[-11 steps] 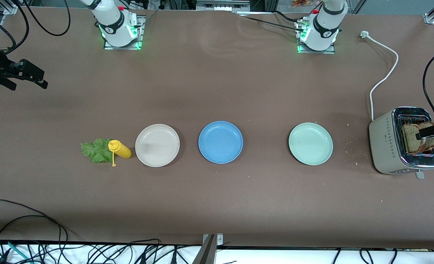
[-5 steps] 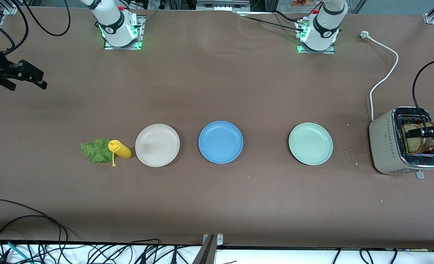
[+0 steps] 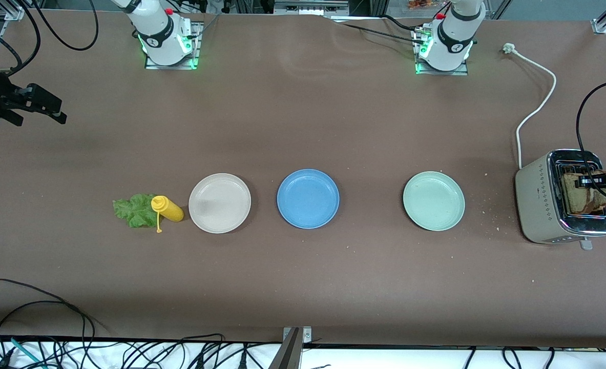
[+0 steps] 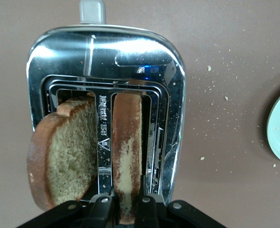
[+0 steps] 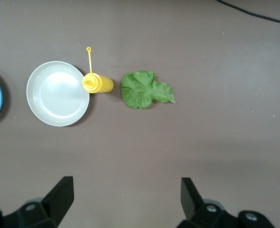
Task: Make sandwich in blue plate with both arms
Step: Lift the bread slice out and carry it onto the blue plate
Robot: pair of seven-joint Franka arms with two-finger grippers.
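Note:
Two brown bread slices stand in the toaster (image 3: pixel 538 205) at the left arm's end of the table. In the left wrist view one slice (image 4: pixel 63 152) leans out of its slot and the other (image 4: pixel 128 142) stands upright. My left gripper (image 4: pixel 125 206) is over the toaster (image 4: pixel 106 47), its fingers pressed on both faces of the upright slice; it also shows in the front view (image 3: pixel 592 180). The blue plate (image 3: pixel 308 199) lies empty mid-table. The lettuce leaf (image 3: pixel 132 209) lies flat toward the right arm's end. My right gripper (image 5: pixel 125 199) is open and empty, high over that end (image 3: pixel 51 110).
A yellow squeeze bottle (image 3: pixel 168 209) lies between the lettuce and a beige-white plate (image 3: pixel 220 203). A pale green plate (image 3: pixel 433 200) sits between the blue plate and the toaster. The toaster's white cord (image 3: pixel 536 110) runs toward the left arm's base. Crumbs lie beside the toaster.
My left gripper has dropped lower over the toaster and settled around the upright slice, and its wrist has come into the front view. The right arm has barely moved.

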